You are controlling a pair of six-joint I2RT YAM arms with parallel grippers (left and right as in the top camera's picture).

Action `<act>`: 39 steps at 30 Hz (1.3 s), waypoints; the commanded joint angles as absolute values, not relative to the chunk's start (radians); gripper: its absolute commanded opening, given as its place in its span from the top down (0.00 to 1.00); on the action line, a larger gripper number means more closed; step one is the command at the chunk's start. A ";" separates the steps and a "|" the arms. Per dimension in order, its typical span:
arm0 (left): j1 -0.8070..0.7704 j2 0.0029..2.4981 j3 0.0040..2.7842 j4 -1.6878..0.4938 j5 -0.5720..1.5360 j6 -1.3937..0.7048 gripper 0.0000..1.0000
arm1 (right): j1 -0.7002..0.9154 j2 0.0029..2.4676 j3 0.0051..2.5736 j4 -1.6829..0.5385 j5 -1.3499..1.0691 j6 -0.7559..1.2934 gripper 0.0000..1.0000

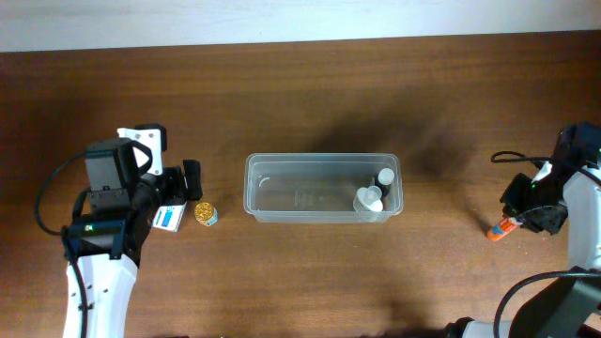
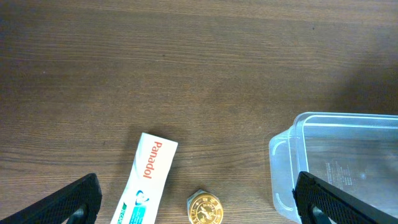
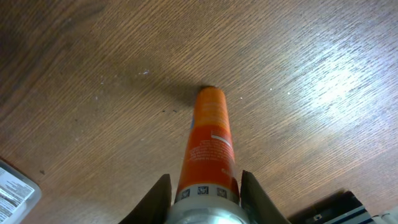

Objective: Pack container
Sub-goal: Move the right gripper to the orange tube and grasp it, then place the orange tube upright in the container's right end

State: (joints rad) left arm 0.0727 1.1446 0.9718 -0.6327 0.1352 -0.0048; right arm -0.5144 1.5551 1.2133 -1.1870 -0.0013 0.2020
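**Clear plastic container mid-table, two bottles inside**

The brown wooden table point(image 1: 282, 94) carries the container point(image 1: 291, 188) at its centre, its long side running left to right. The left gripper point(image 2: 196, 190) hangs left of the container, jaws spread wide and grasping nothing. The right gripper point(image 3: 205, 194), well apart to the right, is clenched on an orange tube point(image 3: 210, 134) angled toward the wood. A Panadol box point(image 2: 147, 177) lies below the left gripper. Two small bottles point(image 1: 368, 199) stand at the container's right end. A gold-lidded jar point(image 2: 205, 210) sits just beside the box.
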 commanded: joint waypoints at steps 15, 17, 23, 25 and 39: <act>0.078 1.146 0.992 -0.633 0.142 -0.008 0.01 | -0.396 1.469 1.599 -1.452 -0.181 0.025 0.80; 0.078 1.146 0.992 -0.633 0.143 -0.008 0.01 | -0.321 1.465 1.703 -1.492 -0.186 0.013 0.80; 0.078 1.146 0.992 -0.633 0.143 -0.008 0.01 | -0.029 1.465 1.908 -1.488 -0.184 0.011 0.79; 0.078 1.146 0.992 -0.633 0.143 -0.008 0.01 | 0.059 1.467 1.907 -1.448 -0.175 0.012 0.79; 0.078 1.146 0.992 -0.634 0.143 -0.008 0.01 | 0.269 1.723 1.894 -1.385 -0.165 0.010 0.79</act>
State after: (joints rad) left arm 0.0727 1.1446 0.9722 -0.6327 0.1352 -0.0048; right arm 0.2523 1.6855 1.8942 -1.3972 -0.1673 0.0216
